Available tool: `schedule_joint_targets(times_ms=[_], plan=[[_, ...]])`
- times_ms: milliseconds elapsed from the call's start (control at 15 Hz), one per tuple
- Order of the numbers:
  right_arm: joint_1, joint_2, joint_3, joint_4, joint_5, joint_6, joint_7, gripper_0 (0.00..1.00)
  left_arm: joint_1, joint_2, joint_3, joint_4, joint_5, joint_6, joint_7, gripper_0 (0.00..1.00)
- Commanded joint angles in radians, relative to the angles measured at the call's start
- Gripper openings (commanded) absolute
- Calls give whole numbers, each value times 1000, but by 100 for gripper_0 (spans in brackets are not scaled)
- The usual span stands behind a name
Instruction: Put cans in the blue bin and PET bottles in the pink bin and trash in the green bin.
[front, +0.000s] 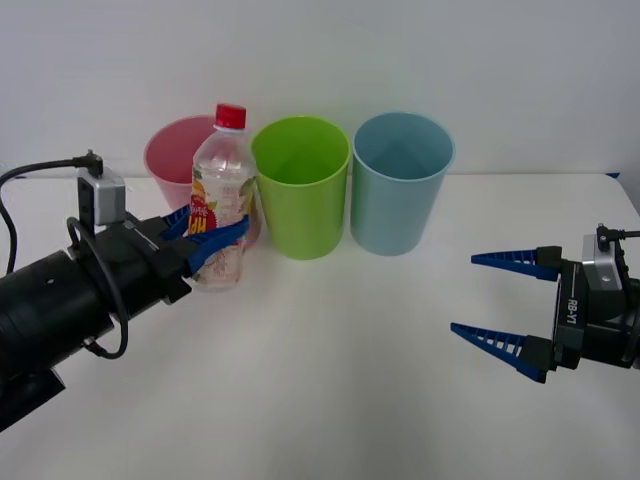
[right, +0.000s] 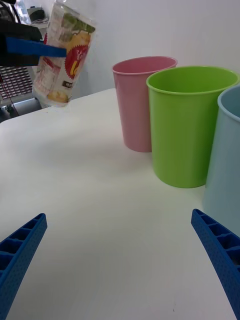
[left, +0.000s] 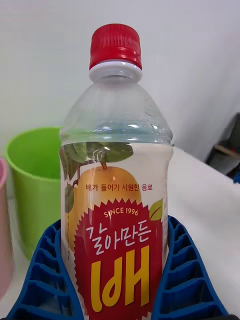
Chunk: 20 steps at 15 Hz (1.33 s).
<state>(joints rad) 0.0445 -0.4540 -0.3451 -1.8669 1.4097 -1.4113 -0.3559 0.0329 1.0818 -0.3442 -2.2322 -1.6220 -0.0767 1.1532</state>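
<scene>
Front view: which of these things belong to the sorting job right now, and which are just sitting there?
In the job:
- bottle, held off the table by the left pincer
- pink bin, where it goes

Idle for now:
- green bin
- blue bin
- right pincer, open over the table

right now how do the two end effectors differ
The left end effector is shut on the PET bottle, holding it lifted off the table near the pink bin; the right end effector is open and holds nothing, hanging over bare table. Both have blue ribbed fingers.
</scene>
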Motion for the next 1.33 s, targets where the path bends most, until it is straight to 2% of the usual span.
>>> schedule_joint_targets(times_ms=[67,267,533,933,1333], plan=[[0,0,0,0,0,0,0,100,-24,-46,53,3,40,1,5,0],[0,0,0,0,0,0,0,100,-110,-100,59,83,34,1,-20,0],[0,0,0,0,0,0,0,100,-271,-194,57,278,22,-3,-66,0],[0,0,0,0,0,0,0,100,-452,-272,57,519,20,-58,-107,0],[0,0,0,0,0,0,0,100,-535,-330,57,674,-10,-60,-191,0]])
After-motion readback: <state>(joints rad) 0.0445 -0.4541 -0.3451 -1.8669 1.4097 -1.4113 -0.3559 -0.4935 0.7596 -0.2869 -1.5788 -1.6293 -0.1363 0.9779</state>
